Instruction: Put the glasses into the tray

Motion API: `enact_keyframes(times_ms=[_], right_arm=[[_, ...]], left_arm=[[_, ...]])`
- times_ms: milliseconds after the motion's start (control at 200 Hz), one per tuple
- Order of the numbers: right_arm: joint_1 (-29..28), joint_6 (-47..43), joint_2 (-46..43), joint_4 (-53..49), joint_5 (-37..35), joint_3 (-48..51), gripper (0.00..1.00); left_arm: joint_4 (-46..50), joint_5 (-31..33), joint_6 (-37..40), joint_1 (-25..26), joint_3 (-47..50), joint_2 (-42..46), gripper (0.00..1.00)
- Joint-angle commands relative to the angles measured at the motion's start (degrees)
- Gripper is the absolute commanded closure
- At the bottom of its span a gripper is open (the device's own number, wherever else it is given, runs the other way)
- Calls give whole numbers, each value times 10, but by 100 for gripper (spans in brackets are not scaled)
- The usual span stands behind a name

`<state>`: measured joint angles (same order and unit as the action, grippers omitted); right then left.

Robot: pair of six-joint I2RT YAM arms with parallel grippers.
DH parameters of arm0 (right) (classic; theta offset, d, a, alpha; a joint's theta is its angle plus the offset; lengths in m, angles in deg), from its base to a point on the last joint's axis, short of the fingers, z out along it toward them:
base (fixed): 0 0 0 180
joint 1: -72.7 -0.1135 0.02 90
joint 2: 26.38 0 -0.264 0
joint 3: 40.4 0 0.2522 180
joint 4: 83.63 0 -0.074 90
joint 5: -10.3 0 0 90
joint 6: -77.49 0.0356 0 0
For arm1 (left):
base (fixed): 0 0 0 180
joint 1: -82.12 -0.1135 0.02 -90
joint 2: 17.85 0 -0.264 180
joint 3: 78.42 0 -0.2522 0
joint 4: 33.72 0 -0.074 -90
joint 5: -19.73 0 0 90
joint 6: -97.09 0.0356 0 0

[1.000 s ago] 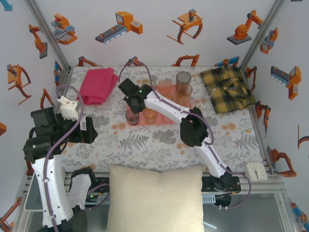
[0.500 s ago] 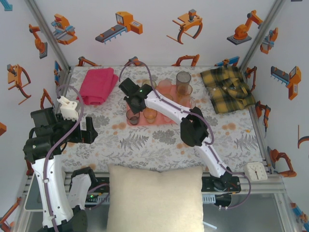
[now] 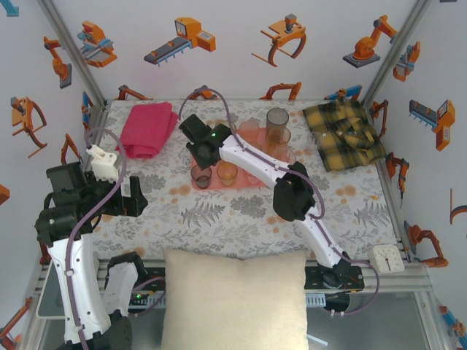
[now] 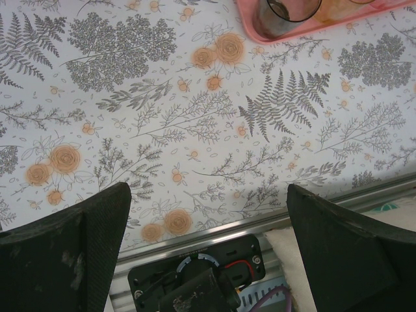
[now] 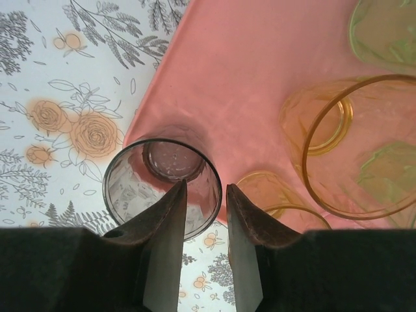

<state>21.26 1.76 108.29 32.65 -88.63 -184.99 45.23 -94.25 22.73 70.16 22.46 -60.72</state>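
Several glasses (image 3: pixel 227 173) stand upright in the tray (image 5: pixel 247 71), which lies at mid-table between a towel (image 3: pixel 148 129) and a shirt (image 3: pixel 344 135). The right gripper (image 5: pixel 205 192) hangs over the tray's near left corner, above a smoky glass (image 5: pixel 149 182) that stands just inside that corner. Its fingers (image 5: pixel 162 253) are a narrow way apart and straddle the glass's rim, one inside the mouth and one outside. A gap shows beside the inner finger, so the rim does not look pinched. An amber glass (image 5: pixel 338 130) stands near the smoky one, with a smaller amber one between them. The left gripper (image 4: pixel 208 201) hovers over the bare table (image 4: pixel 195 117) near its left edge, well apart from the tray. Its jaws are spread wide with nothing between them.
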Motion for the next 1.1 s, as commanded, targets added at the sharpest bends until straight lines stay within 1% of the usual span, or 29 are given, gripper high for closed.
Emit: enact_keyframes(times_ms=[0, 265, 416, 541, 641, 691, 746, 901, 1047, 1097], right_arm=[[4, -12, -24, -16, -15, -29, 66], [4, -22, -51, -35, -10, -61, 65], [4, -53, -78, -113, -29, -142, 65], [6, -91, -141, -171, -78, -190, 65], [27, -99, -220, -189, -110, -170, 62], [51, -93, -264, -194, -110, -140, 62], [92, -82, -315, -193, -107, -89, 62], [229, -57, -440, -156, -84, 85, 63], [363, -19, -531, -87, -21, 244, 64], [406, -6, -553, -67, 12, 290, 64]], left_arm=[[8, -4, -3, 4, -10, 3, 3], [10, -2, 1, 4, -16, 1, 3], [11, -2, 5, 4, -20, 4, 3], [10, -2, 10, 5, -17, 5, 3], [10, -2, 16, 5, -16, 5, 3], [10, -5, 19, 5, -14, 7, 3], [9, -7, 21, 5, -13, 5, 3], [6, -13, 22, 6, -15, 1, 3], [1, -19, 21, 8, -16, -6, 3], [0, -20, 20, 8, -17, -12, 3]])
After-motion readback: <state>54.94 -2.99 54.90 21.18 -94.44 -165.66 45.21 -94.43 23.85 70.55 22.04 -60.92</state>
